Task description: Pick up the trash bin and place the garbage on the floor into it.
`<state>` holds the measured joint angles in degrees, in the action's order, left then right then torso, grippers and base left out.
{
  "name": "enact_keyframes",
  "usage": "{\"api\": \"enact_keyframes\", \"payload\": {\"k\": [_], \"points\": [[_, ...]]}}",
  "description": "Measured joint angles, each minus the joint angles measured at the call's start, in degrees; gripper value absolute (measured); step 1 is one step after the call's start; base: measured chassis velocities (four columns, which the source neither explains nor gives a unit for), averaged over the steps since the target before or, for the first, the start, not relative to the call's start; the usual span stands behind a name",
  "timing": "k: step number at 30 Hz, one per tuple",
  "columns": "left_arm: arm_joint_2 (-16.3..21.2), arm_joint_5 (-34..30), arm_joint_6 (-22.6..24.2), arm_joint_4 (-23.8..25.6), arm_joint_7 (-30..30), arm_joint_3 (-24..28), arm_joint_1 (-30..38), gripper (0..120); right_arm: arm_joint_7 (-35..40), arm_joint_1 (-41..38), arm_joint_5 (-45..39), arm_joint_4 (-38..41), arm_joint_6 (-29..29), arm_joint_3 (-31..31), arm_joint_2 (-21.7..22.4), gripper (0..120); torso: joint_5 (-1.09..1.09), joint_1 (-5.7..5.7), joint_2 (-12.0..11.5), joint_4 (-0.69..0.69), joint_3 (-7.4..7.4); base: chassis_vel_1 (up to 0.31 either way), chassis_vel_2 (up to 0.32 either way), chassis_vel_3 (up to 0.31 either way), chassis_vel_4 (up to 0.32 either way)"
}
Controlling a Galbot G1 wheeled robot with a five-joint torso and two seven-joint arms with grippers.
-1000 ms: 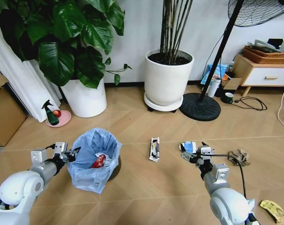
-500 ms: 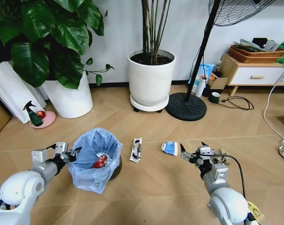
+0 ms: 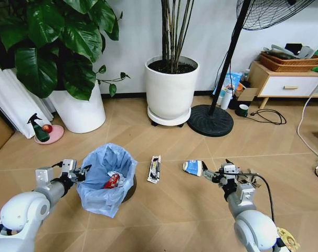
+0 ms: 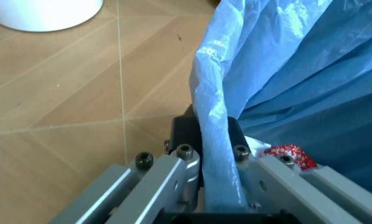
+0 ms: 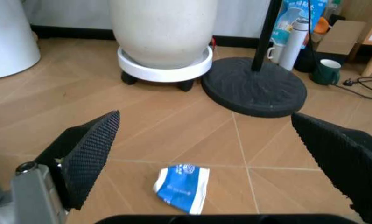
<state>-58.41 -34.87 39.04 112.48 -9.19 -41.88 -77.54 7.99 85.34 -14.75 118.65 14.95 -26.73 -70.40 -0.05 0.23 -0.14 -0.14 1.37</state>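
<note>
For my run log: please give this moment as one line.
left pincer: shut on trash bin rim | right pincer: open, high above floor, short of blue wrapper

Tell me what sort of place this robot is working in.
Most likely a living room in a home: herringbone wooden floor, big potted plants in white pots, a standing fan's base, and a low wooden cabinet holding a wicker tray.
</note>
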Motion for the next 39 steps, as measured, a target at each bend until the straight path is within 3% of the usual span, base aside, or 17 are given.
{"api": "enact_keyframes", "payload": {"k": [13,18,26,39], "points": [[0.0,0.0,0.0,0.3,0.1,0.1,-0.3,0,0.4,-1.5,-0.6,-4.4,0.1,0.1,-0.3,100,-0.02,0.02,0.0,0.00,0.01,-0.109,0.118,0.107,-0.114],[0.0,0.0,0.0,0.6,0.1,-0.2,-0.7,0,0.8,-7.0,-4.0,-16.5,0.1,-0.1,-0.4,100,-0.01,0.00,0.0,0.01,-0.01,0.000,0.000,0.000,0.000],[0.3,-0.2,0.1,1.0,0.3,-0.3,-0.9,0,-4.8,-15.6,-9.0,-28.2,2.6,1.3,0.2,100,0.00,0.00,0.0,0.01,0.00,0.000,0.000,0.000,0.000],[0.8,-0.4,0.2,0.8,0.3,0.6,0.0,0,-11.8,-26.1,-7.0,-45.0,2.7,3.8,0.0,100,-0.01,0.00,0.0,0.01,0.00,0.000,0.000,0.000,0.000]]}}
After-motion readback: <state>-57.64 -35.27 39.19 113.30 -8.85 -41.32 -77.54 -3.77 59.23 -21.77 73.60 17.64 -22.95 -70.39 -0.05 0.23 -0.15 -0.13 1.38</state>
